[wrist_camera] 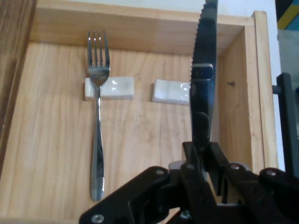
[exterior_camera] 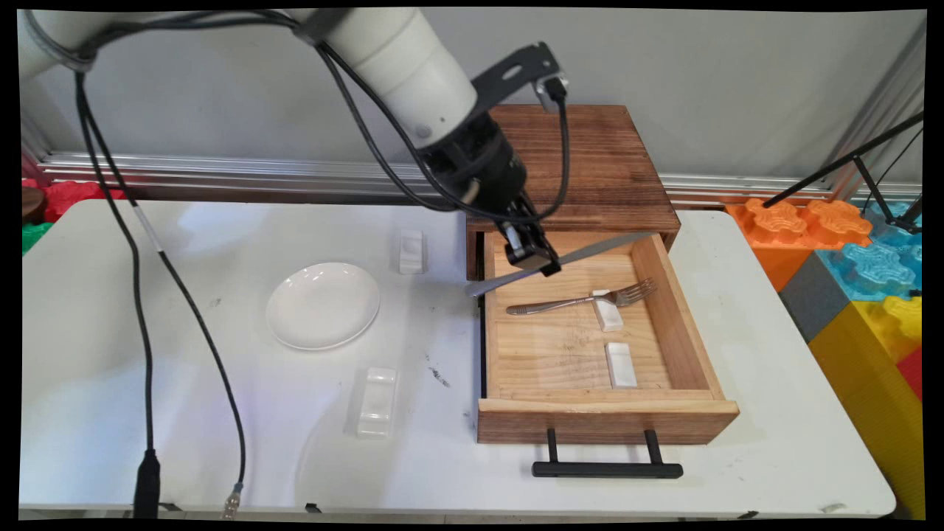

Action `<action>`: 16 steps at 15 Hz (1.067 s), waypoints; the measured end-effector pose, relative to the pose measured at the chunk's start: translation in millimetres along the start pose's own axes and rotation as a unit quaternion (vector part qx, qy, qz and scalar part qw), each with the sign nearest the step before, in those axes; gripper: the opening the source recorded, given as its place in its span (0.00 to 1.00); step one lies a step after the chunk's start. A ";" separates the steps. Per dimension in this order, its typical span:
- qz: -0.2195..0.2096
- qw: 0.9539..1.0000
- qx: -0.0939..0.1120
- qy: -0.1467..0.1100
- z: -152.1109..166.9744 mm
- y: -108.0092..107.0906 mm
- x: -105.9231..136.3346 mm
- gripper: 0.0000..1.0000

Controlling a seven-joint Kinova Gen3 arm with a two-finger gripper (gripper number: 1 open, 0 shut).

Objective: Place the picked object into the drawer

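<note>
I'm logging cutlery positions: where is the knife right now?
The knife is clamped in the gripper, held above the rear of the open wooden drawer, over the fork lying inside.

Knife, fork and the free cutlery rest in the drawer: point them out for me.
knife [exterior_camera: 590, 251], main view, on the blade past the gripper.
fork [wrist_camera: 97, 135], hand view, on the handle's middle.
free cutlery rest [exterior_camera: 620, 365], main view, on its top face, nearer the drawer front.
</note>
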 end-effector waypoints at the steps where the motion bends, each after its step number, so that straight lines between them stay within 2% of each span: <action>1: 0.004 1.000 -0.001 0.002 8.1 -1.0 1.1 0.00; 8: 0.018 1.000 0.002 0.015 60.1 -4.5 4.6 0.00; 16: 0.021 0.999 0.003 0.027 103.5 -2.6 2.3 0.00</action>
